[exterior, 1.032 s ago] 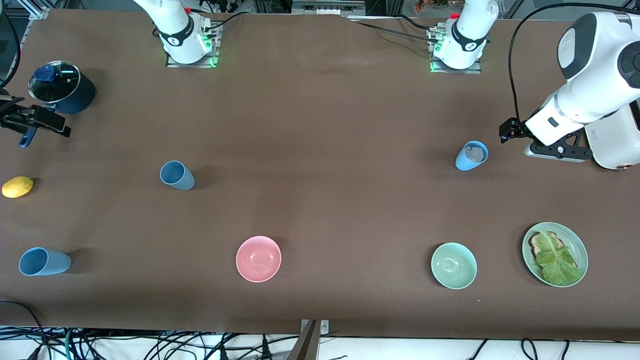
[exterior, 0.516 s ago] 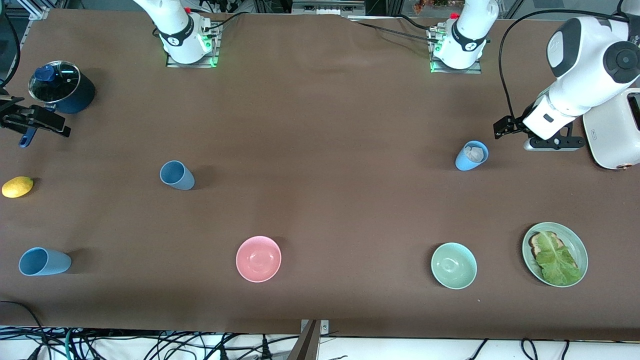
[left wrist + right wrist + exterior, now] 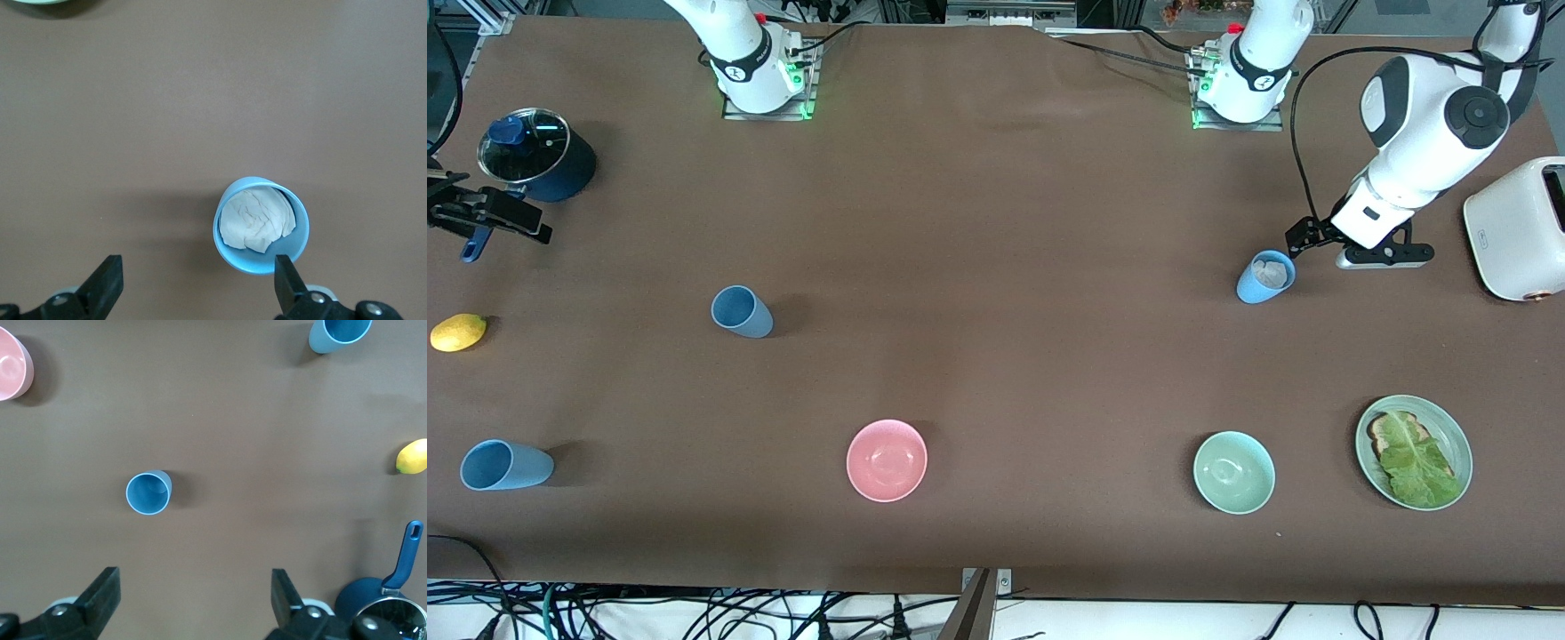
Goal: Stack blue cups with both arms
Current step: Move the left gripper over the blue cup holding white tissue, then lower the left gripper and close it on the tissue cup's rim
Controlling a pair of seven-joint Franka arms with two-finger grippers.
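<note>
Front view: a brown worktop (image 3: 996,267) runs edge to edge — matte, with both arm bases bolted on metal plates along its top edge, green lights glowing at each. Loose black cables hang along the edge nearest the camera, and metal framing shows past the bases.

The left end effector (image 3: 1303,238) hangs just beside the sky-blue cup (image 3: 1264,276), which stands upright toward the left arm's end of the worktop. In the left wrist view the fingers (image 3: 288,283) are spread wide, one tip over the cup's rim, and the cup (image 3: 261,224) shows a crumpled whitish-grey lining inside.

The right end effector (image 3: 489,215) hovers at the right arm's end over the pot's handle, beside the navy pot (image 3: 537,164) with its glass lid; its fingers (image 3: 100,590) stand apart with nothing between them. The slate-blue cup (image 3: 741,311) stands upright on bare worktop, well apart from both end effectors.

Also on the surface: a lemon (image 3: 458,332), a third blue tumbler (image 3: 503,465), a pink bowl (image 3: 887,460), a pale green bowl (image 3: 1233,472), a green plate (image 3: 1458,436) holding toast and lettuce — and a white toaster (image 3: 1516,229) at the left arm's end.
</note>
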